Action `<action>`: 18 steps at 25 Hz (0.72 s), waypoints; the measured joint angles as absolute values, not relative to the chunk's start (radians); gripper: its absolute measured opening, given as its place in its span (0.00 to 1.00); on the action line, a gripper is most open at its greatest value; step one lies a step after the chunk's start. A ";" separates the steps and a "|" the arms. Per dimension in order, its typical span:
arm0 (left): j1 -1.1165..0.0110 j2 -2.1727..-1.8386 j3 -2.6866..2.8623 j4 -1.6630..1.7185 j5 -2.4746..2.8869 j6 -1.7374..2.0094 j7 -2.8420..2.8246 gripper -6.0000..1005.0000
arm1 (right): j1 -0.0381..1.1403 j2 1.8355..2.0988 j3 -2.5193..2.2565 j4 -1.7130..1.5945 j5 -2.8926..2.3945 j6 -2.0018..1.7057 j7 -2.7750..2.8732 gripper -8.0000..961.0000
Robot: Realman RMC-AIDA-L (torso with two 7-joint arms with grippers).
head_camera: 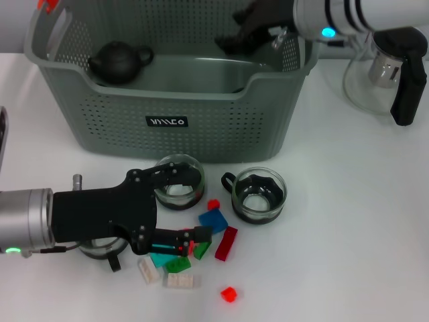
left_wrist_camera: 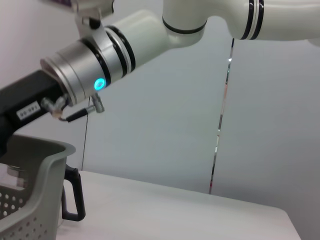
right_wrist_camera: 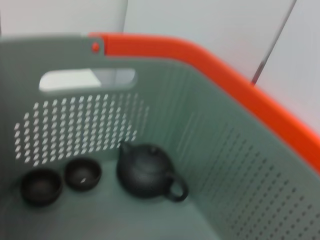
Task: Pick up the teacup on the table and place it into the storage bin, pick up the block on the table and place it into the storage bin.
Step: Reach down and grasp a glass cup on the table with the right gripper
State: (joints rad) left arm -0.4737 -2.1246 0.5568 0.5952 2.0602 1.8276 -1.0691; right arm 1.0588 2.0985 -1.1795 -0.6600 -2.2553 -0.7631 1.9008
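Left gripper [head_camera: 196,240]: I see my left arm reaching in low from the left edge of the head view, forearm level over the table, the black hand pointing toward the scattered blocks. Its fingers are wide open, well above the table.

Blocks nearby: a blue block [head_camera: 213,220], a dark red bar [head_camera: 226,243], green block [head_camera: 178,264], two white blocks [head_camera: 179,280] and a lone red cube [head_camera: 228,294] lie loose around and below the fingertips.

Teacups: one glass teacup [head_camera: 178,181] sits just behind the left hand, another glass teacup with a dark handle [head_camera: 258,194] stands to its right; both are on the table in front of the storage bin.

Right gripper [head_camera: 242,33]: my right arm comes in from the upper right, wrist with a lit blue ring, black hand hanging over the bin's far right corner. Its fingers are parted, but I cannot tell exactly how far.

Storage bin [head_camera: 201,127]: grey-green, perforated, at the back of the table. Inside I see a dark teapot [right_wrist_camera: 147,171] and two small dark cups [right_wrist_camera: 82,174] on its floor.

Beyond the bin: a glass pitcher [head_camera: 385,74] with a black handle stands at the right.
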 joint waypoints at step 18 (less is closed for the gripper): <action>-0.472 -2.121 0.557 0.595 2.061 1.828 -1.069 0.89 | 0.649 2.095 -1.167 -1.472 -2.052 -1.364 2.017 0.67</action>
